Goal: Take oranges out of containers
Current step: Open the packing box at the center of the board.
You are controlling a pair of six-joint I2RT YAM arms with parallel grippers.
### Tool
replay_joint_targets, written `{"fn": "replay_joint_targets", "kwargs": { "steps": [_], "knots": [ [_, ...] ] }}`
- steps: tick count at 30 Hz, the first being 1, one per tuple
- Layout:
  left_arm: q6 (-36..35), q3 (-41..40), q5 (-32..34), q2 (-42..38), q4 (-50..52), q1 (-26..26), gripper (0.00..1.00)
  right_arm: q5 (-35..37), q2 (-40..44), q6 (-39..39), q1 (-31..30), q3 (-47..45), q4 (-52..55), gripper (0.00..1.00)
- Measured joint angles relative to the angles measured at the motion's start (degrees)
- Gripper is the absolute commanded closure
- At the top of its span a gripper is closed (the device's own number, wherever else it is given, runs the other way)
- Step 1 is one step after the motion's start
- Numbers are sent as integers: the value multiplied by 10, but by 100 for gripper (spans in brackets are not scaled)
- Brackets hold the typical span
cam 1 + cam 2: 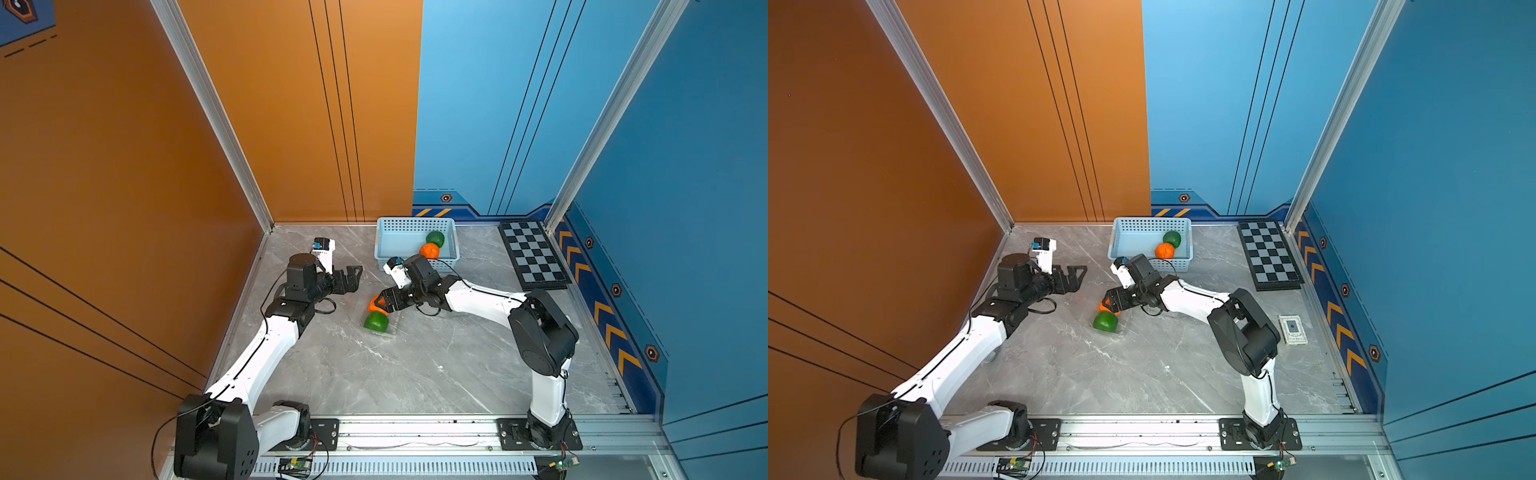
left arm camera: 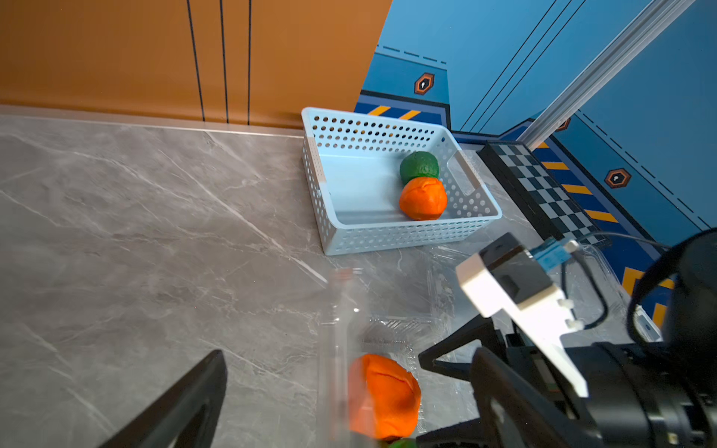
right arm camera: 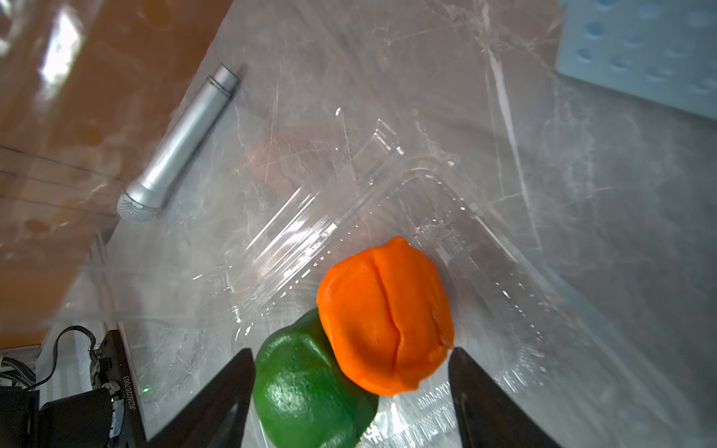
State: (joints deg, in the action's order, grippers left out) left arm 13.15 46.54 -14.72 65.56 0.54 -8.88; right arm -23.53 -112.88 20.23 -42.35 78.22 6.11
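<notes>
Oranges' bench [image 1: 415, 365]: grey marbled top carrying all four fruits, two boxed at mid-bench and two in the basket at the far side.
Left arm [image 1: 257, 357]: reaches along the robot's left side. The left jaws stand wide apart and empty, apart from the boxed fruit.
Right arm [image 1: 482, 297]: bent in over mid-bench, clearly the nearer one. The right jaws are apart, clamped on nothing, low at the container.
Basket [image 1: 399, 232]: light blue and perforated, holding one orange fruit [image 1: 429, 250] that touches one green fruit [image 1: 435, 238].
Container [image 3: 446, 201]: clear clamshell with its lid open, lying between the two arms. Its long axis runs far-to-near in both top views, and the right jaws come in across it.
Container's open lid [image 2: 442, 271]: toward the basket. It looks empty but is hard to read.
Boxed green fruit [image 3: 306, 388]: at the near end, touching its neighbour, with one jaw tip just beside it.
Boxed orange [image 3: 384, 318]: at the far end, straight ahead of the right jaws and mostly between them.
Likely step: closing on the boxed orange. The green fruit shares the gap, so shifting toward the orange first seems wise.
</notes>
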Motion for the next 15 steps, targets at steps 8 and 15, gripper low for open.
{"fn": "replay_joint_targets", "kwargs": {
  "steps": [8,15],
  "knots": [
    [0,-88,15,-22,-8,-2,2,32,-47,-16,-9,30,23,21],
    [4,-119,14,7,-18,-22,2,62,-67,-28,-17,51,29,43]
  ]
}}
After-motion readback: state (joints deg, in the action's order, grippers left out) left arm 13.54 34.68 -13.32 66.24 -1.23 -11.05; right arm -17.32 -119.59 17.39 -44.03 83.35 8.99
